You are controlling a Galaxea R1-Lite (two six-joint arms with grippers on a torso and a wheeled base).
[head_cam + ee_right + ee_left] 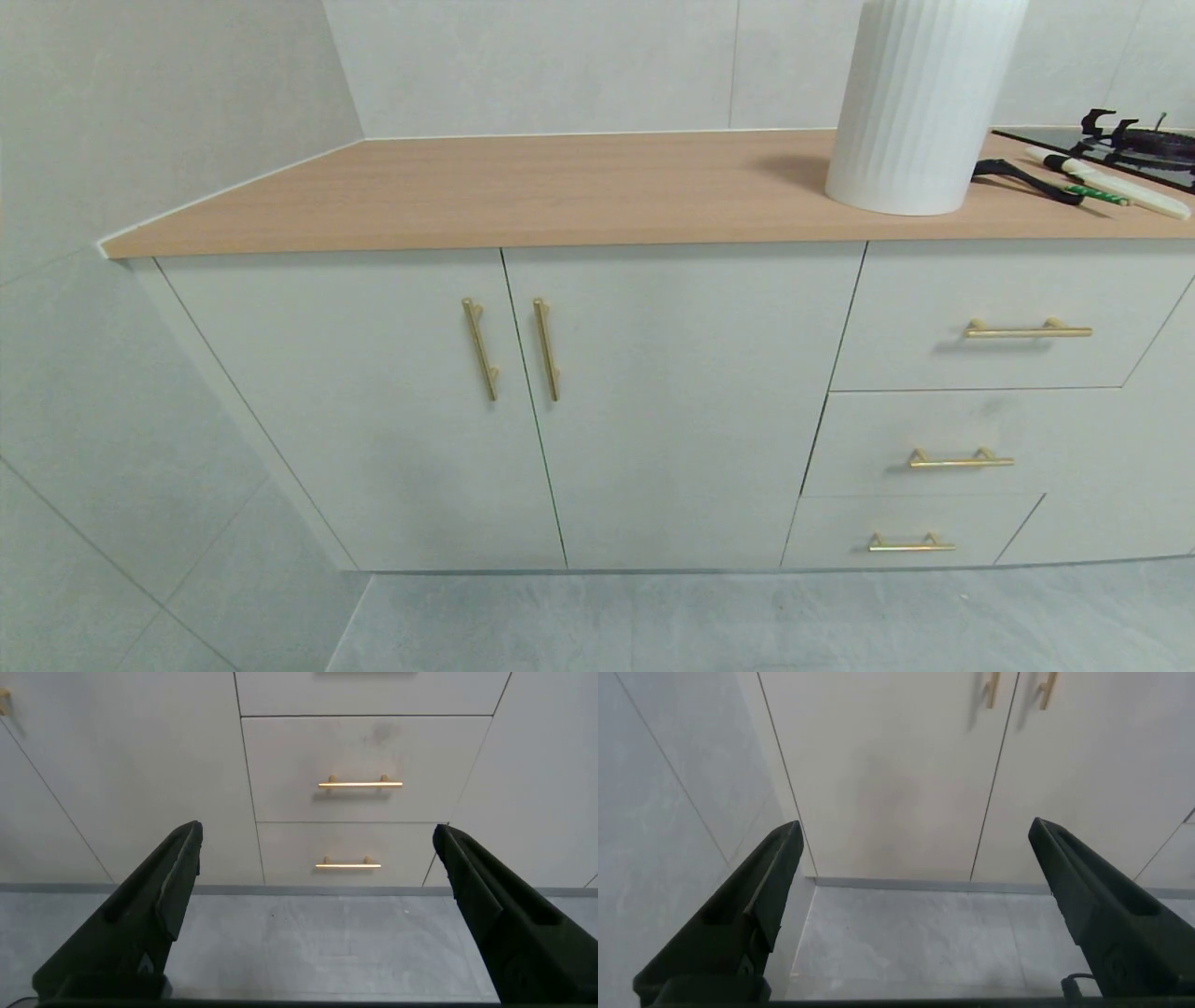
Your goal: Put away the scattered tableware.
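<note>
A wooden countertop (pixel 523 187) runs along a tiled wall above a pale cabinet with two closed doors (pixel 373 401), whose upright brass handles (pixel 479 347) sit side by side at the middle seam. To the right of the doors is a stack of three closed drawers (pixel 934 439), each with a horizontal brass handle. The scattered utensils (pixel 1088 182) lie at the far right end of the countertop, just beside a tall white ribbed container (pixel 920 103). Among them are a black-handled tool (pixel 1022 179), a long white piece (pixel 1120 185) and a small green-striped piece (pixel 1097 194), though what each one is cannot be told. Behind them sits the black grate of a stove (pixel 1139 140). The left gripper (pixel 915 829) hangs low in front of the doors, above the grey floor (pixel 915 943). Its jaws are spread wide with nothing between them. The right gripper (pixel 318 829) hangs low in front of the two lower drawers, its jaws likewise spread wide and holding nothing. Both grippers are well apart from the utensils.
</note>
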